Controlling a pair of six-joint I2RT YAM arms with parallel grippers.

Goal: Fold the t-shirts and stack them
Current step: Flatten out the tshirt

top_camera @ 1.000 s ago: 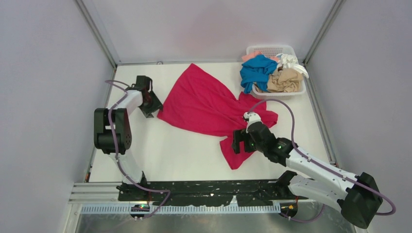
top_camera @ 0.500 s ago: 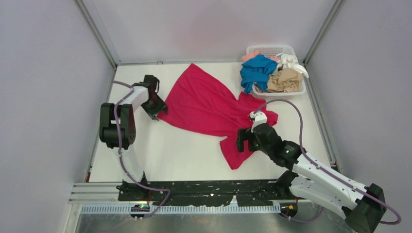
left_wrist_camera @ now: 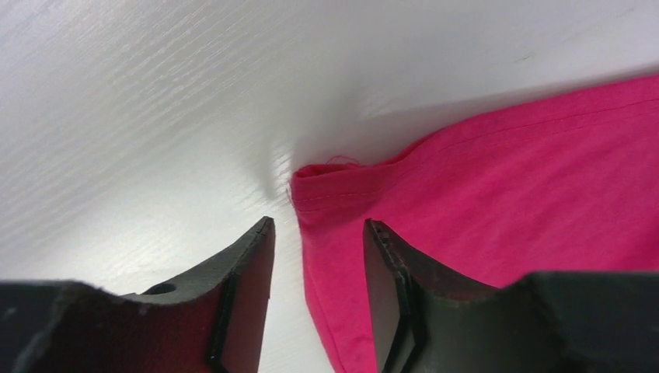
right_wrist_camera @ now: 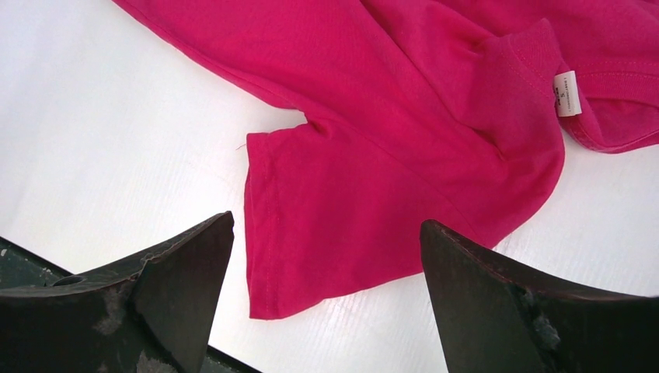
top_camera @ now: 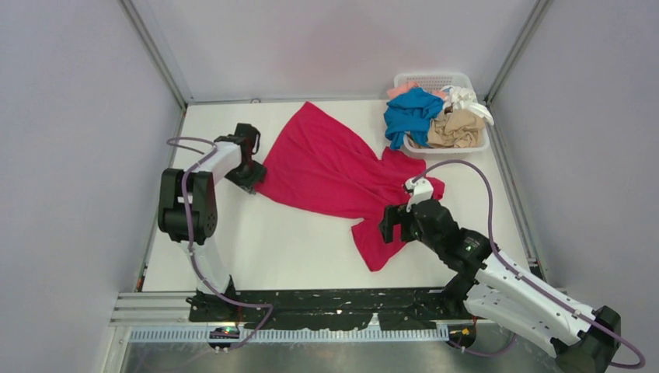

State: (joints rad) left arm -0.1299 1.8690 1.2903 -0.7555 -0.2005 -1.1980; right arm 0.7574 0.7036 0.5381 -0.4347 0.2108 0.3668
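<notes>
The right hand hangs wide open over a sleeve of the magenta t-shirt, which lies spread and wrinkled on the worktop. The cloth seems light and limp, best pinched at a hem or sleeve edge. The left hand, narrowly open and empty, is now closer to the hem corner than one second ago. Farther off, other t-shirts wait in the basket.
</notes>
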